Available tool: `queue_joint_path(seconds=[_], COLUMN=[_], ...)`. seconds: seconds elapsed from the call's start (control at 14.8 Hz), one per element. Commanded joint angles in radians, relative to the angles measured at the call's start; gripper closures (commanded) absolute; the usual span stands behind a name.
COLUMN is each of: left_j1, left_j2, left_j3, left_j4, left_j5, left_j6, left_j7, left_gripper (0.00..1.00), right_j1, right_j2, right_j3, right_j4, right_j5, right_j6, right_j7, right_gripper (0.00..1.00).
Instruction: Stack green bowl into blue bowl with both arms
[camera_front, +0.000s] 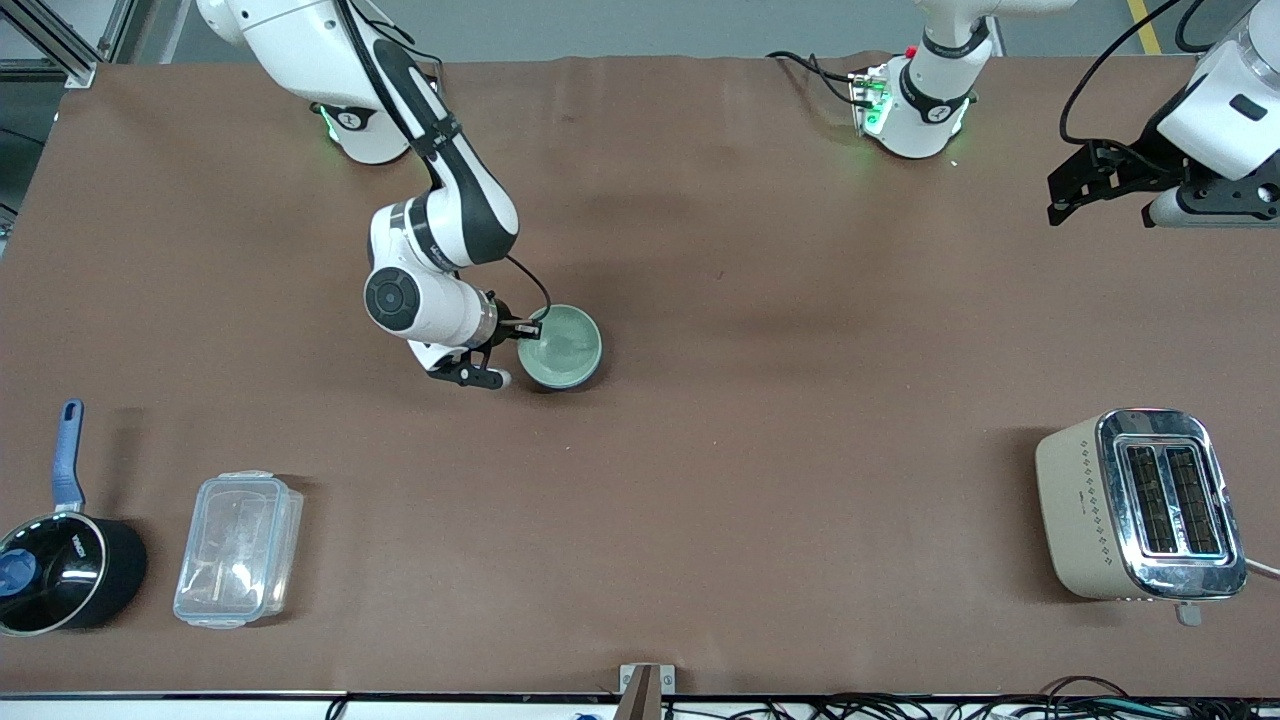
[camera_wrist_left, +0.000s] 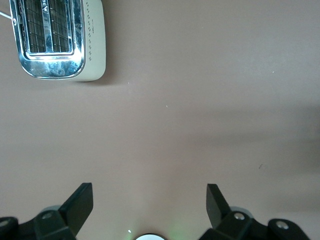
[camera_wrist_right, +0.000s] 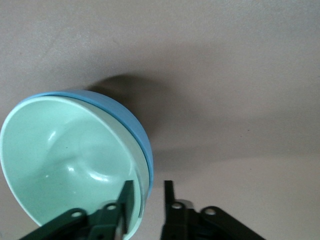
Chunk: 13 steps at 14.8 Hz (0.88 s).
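The green bowl (camera_front: 565, 340) sits nested inside the blue bowl (camera_wrist_right: 125, 115) near the middle of the table, toward the right arm's end. Only a thin blue edge shows around the green rim in the right wrist view, where the green bowl (camera_wrist_right: 65, 160) fills the near part. My right gripper (camera_front: 522, 330) straddles the stacked rim (camera_wrist_right: 148, 184). One finger is inside the green bowl and the other is outside, with a gap to the blue wall. My left gripper (camera_front: 1060, 200) is open and empty (camera_wrist_left: 150, 192), raised over the left arm's end of the table, and waits.
A beige and chrome toaster (camera_front: 1140, 505) stands near the front camera at the left arm's end and shows in the left wrist view (camera_wrist_left: 55, 40). A black pot with a blue handle (camera_front: 60, 570) and a clear lidded container (camera_front: 238, 550) stand at the right arm's end.
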Motion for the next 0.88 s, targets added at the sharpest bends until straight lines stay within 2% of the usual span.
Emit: queue_joint_path(seconds=[0.0,0.27,0.47,0.81], left_j1=[0.011,0.011,0.011,0.008], left_j2=[-0.012,-0.012,-0.014,-0.017], left_j3=[-0.001,-0.001,-0.001,-0.003], left_j4=[-0.009,-0.009,-0.009,-0.002], left_j5=[-0.020,-0.020,-0.020,-0.020], left_j6=[0.002,0.002,0.000,0.000], left_j7=[0.024,0.024,0.024,0.024], left_gripper=[0.00,0.00,0.00,0.00], right_j1=[-0.003,-0.083,-0.214,-0.365], right_j2=[-0.011,-0.074,-0.160,-0.232], right_j3=[-0.009,-0.017,-0.033,-0.037], right_j4=[-0.009,-0.004,0.028,0.118], right_j5=[0.021,0.006,-0.039,-0.345], right_j6=[-0.003,-0.032,-0.176,-0.335], right_j7=[-0.012,-0.029,-0.130,-0.136], right_gripper=[0.16,0.00,0.00,0.00])
